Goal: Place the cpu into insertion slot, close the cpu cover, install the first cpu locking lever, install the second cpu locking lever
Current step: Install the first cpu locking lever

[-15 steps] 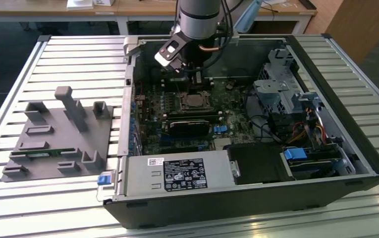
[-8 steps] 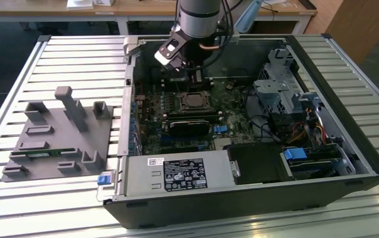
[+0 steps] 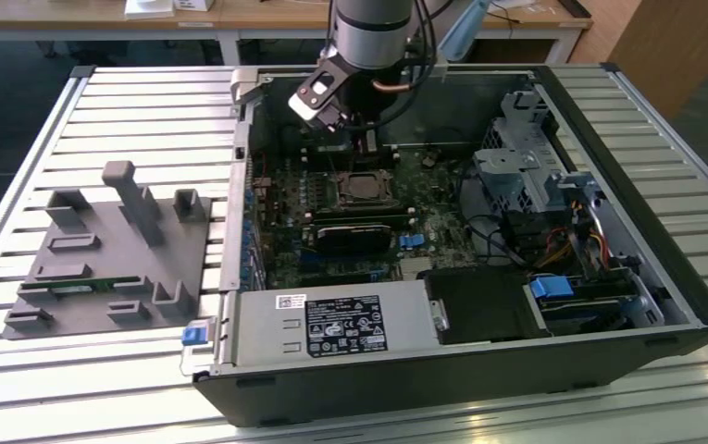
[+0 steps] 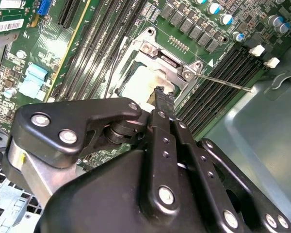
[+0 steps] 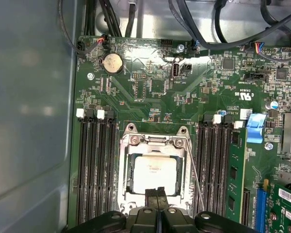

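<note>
— Where do we find the cpu?
— We see the cpu (image 5: 155,174) lying flat in the insertion slot (image 5: 127,167). Its pale metal top shows through the window of the cpu cover (image 5: 155,143), which lies down around it in both wrist views.
— And how do we read the hand?
— The hand (image 5: 156,193) has its two black fingers pressed together, and we see nothing between them. The tips sit at the edge of the cover's frame, just beside the cpu. We cannot tell whether they touch the metal.
— Do we see a lever?
— A thin locking lever (image 5: 195,177) runs along one side of the slot. In the second wrist view its far end reaches out over the long black memory slots (image 4: 218,97).
— And the wider scene?
— The computer case (image 3: 650,277) lies open on the slatted table (image 3: 143,120), with the arm reaching down into it. A grey fixture (image 3: 113,259) sits on the table beside the case, toward the exterior view's left.
</note>
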You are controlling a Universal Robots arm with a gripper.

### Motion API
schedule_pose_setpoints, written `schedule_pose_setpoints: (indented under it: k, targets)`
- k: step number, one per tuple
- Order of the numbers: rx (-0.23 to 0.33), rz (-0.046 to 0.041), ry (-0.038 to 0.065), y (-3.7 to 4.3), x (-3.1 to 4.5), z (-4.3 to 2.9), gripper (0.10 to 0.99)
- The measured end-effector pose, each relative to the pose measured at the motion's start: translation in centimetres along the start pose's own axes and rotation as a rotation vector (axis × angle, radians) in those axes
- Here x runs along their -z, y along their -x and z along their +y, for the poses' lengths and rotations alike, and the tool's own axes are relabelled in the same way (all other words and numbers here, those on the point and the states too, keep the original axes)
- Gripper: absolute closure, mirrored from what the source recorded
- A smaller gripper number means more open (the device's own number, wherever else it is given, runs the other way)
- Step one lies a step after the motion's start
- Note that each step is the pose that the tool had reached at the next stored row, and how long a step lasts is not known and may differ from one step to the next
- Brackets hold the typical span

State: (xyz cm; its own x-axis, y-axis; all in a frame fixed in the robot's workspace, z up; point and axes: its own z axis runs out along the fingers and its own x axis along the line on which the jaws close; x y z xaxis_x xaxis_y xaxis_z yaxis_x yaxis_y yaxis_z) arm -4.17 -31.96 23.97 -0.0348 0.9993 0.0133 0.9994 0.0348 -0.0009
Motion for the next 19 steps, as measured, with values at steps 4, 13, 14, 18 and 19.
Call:
schedule_pose_setpoints:
  k: [4, 13, 14, 18, 19]
  targets:
    - [0.0, 0.0, 0.0, 0.0, 0.09, 0.0, 0.98]
    - [0.0, -0.0001, 0.0, 0.0, 0.39, 0.0, 0.98]
    - [0.0, 0.0, 0.0, -0.01, 0.42, 0.0, 0.98]
    - [0.0, 0.0001, 0.0, -0.01, 0.55, 0.0, 0.98]
    - [0.0, 0.0, 0.0, -0.01, 0.59, 0.0, 0.98]
